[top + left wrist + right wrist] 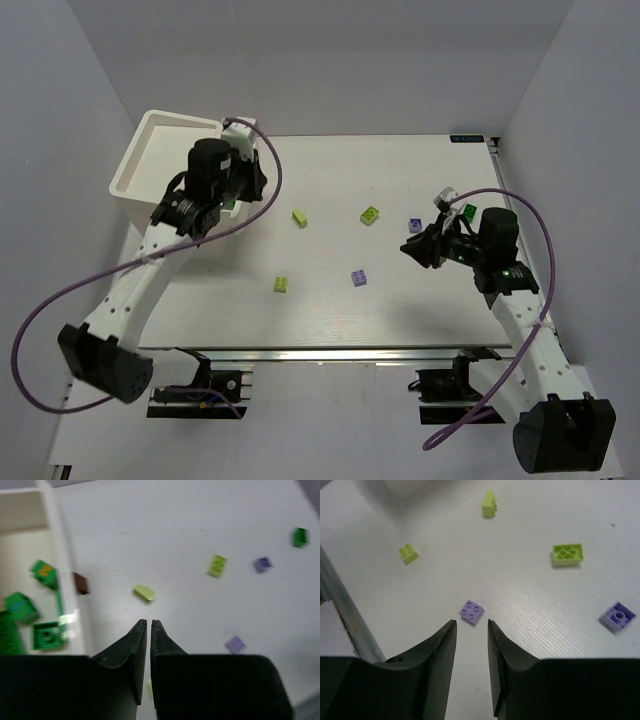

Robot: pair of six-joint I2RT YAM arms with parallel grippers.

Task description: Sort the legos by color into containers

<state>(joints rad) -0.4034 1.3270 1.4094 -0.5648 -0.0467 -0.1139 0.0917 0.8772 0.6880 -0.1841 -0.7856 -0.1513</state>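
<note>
My left pincer (149,625) is clenched on nothing, hanging over the white tabletop (200,510) just beside the shallow cream-white plastic drawer (56,540) that holds dark green studded bricks (47,635). A careless swing could bump that drawer, I judge; a pale yellow-green plastic brick (144,592) lies just ahead of the tips. My right pincer (470,625) is released; coming down off-centre could flick away the small lavender studded brick (472,611) lying just ahead of its gap.
</note>
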